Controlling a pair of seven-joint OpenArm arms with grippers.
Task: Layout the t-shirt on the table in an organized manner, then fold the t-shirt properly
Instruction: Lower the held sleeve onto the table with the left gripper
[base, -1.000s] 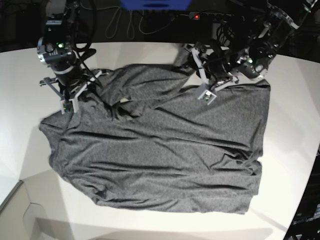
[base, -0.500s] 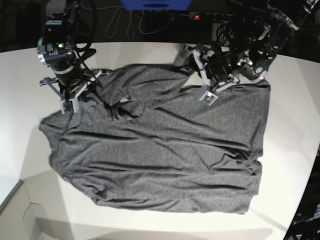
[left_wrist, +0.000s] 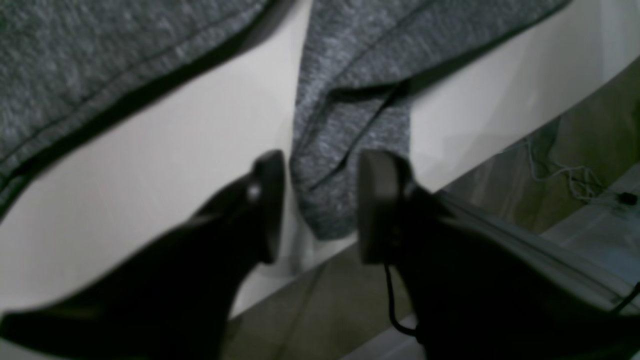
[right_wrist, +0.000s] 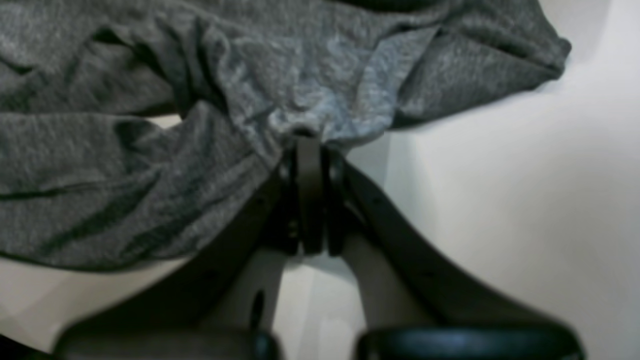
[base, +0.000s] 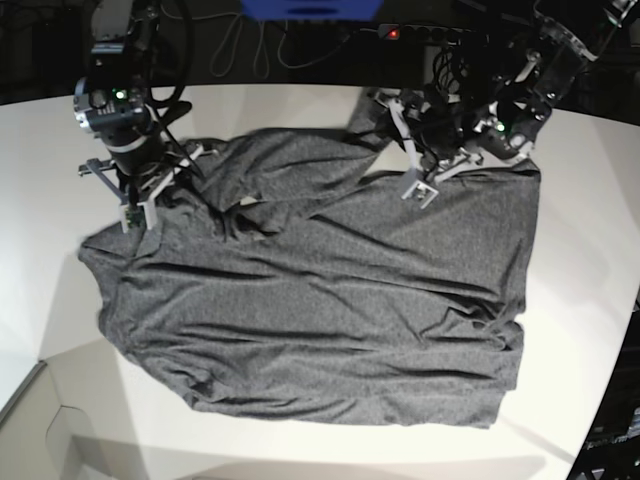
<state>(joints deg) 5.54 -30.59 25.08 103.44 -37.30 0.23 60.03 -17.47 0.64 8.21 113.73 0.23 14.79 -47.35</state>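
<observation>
Charcoal t-shirt (base: 320, 300) rumpled across table (base: 270, 105), right tool (right_wrist: 310, 145) pinching its fabric, left tool (left_wrist: 320, 205) parted.

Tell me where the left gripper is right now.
In the base view the left gripper sits at the upper right, at the table's far edge; its jaws straddle a sleeve tip of the t-shirt.

Nothing to read from where I am: no lettering, label, brand or number shows on anything in my views, and whatever sits at the dark far edge is too blurred to make out.
</observation>
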